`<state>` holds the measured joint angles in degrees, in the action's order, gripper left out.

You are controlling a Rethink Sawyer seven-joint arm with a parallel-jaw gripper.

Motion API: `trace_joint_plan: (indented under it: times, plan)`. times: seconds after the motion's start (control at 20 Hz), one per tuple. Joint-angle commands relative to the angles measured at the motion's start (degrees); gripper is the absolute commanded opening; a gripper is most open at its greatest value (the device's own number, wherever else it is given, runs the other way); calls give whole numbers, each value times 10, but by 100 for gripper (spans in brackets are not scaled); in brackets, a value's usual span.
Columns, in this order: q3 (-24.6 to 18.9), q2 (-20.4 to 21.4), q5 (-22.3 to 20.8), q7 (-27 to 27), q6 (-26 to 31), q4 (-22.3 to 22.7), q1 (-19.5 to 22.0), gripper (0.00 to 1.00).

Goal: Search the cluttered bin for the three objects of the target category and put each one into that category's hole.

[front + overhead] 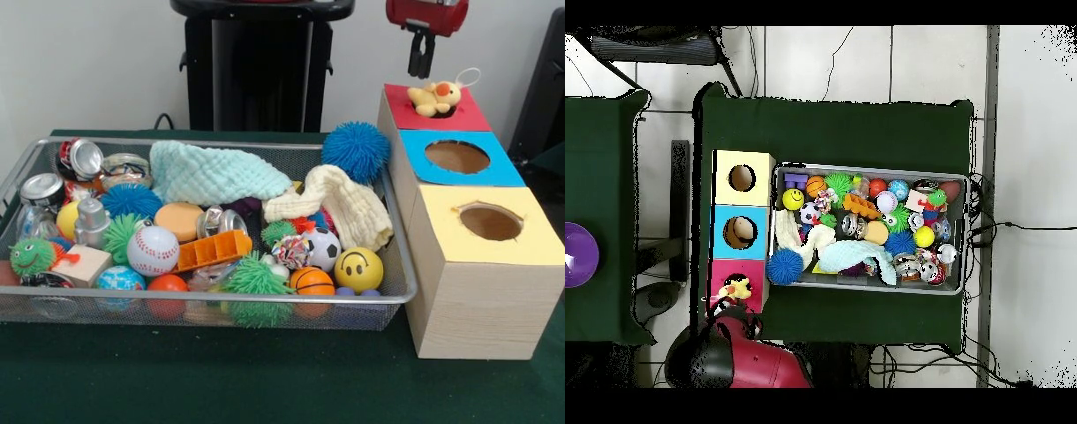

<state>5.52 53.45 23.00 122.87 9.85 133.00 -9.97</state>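
A yellow plush toy (435,97) with an orange beak lies on the hole of the red section (463,117) of the wooden box, partly sunk in. In the overhead view the plush toy (741,290) lies on the same red section. My gripper (421,74) hangs a little above and behind the toy, apart from it. Its dark fingers show a narrow gap with nothing between them. The blue hole (456,156) and the yellow hole (491,223) show only bare wood inside. The wire bin (19,172) left of the box is full of mixed objects.
In the bin lie a blue spiky ball (356,150), a mint cloth (212,172), a cream cloth (342,205), a smiley ball (358,268), a baseball (153,251), metal cans (79,159) and several other small toys. A purple bowl (577,254) sits on a side table.
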Motion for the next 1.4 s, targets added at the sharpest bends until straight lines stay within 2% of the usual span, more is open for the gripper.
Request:
trace_joint_plan:
  times: [0.05,0.15,0.45,0.9,1.2,1.4]
  plan:
    - [-54,-34,38,136,-56,-35,23,0]
    - [-66,-38,39,140,-70,-29,30,0]
    - [-32,-20,59,145,-33,-35,-12,0]
    - [-67,-39,67,147,-66,-29,7,0]
    - [-72,-47,72,152,-82,-28,4,0]
    - [-98,-68,65,160,-120,-27,24,0]
